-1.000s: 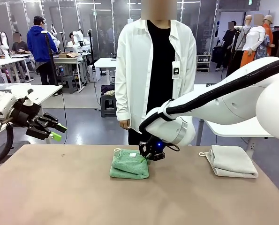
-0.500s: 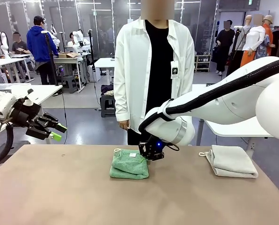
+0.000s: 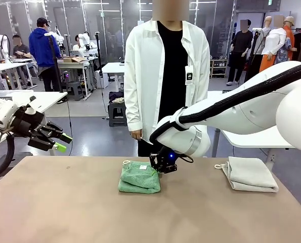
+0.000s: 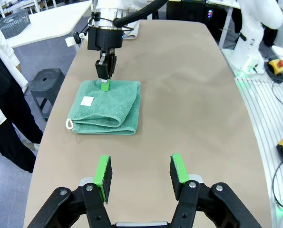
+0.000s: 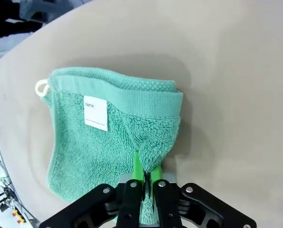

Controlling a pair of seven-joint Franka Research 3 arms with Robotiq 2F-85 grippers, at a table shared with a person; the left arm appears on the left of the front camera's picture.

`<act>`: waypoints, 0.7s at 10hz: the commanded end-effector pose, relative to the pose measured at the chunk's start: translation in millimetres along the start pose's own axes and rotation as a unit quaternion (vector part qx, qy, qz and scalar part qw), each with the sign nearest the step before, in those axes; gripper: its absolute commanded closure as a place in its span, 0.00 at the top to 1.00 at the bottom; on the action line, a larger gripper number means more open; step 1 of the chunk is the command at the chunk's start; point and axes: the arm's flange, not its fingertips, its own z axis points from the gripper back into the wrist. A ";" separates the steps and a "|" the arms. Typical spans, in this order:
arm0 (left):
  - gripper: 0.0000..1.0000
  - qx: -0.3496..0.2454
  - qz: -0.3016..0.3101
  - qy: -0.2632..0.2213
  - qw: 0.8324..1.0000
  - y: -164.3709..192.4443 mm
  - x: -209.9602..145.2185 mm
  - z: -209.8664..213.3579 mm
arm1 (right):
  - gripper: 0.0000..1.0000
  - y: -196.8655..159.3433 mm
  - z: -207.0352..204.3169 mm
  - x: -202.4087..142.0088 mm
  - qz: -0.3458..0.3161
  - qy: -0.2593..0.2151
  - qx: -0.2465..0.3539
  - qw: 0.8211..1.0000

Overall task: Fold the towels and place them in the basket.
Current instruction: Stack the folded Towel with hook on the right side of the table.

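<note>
1. Over the last second almost nothing was seen to change: the right gripper [image 3: 159, 171] stayed at the right edge of the green towel [image 3: 139, 177], and the towel kept its folded shape and place.
2. The right fingers [image 5: 137, 167] were pressed nearly together on a pinch of the towel's top layer, as shown in the right wrist view, where the pile was bunched between the green pads.
3. From this it was judged that the fold was finished or nearly so, and that the towel was being gripped for lifting rather than still being folded.
4. The left gripper [image 4: 140, 175] was held off to the left, above and clear of the surface [image 3: 64, 212], with its fingers parted about halfway and nothing between them.
5. The green towel lay in the middle of the surface, toward the far side; the off-white towel [image 3: 249, 174] lay folded, well apart, at the right.
6. The surface was a plain brown tabletop.
7. A person in a white coat [image 3: 166, 76] stood at the far side, with other tables and people farther back.
</note>
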 end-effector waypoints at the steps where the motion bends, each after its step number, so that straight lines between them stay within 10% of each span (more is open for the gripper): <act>1: 0.63 0.003 -0.001 0.001 1.000 -0.5 2.7 1.3 | 0.06 6.8 38.2 1.8 0.061 -0.004 0.018 0.998; 7: 0.63 0.003 -0.001 0.001 1.000 -0.5 2.7 1.3 | 0.06 -37.6 204.5 3.3 0.111 -0.041 -0.008 0.993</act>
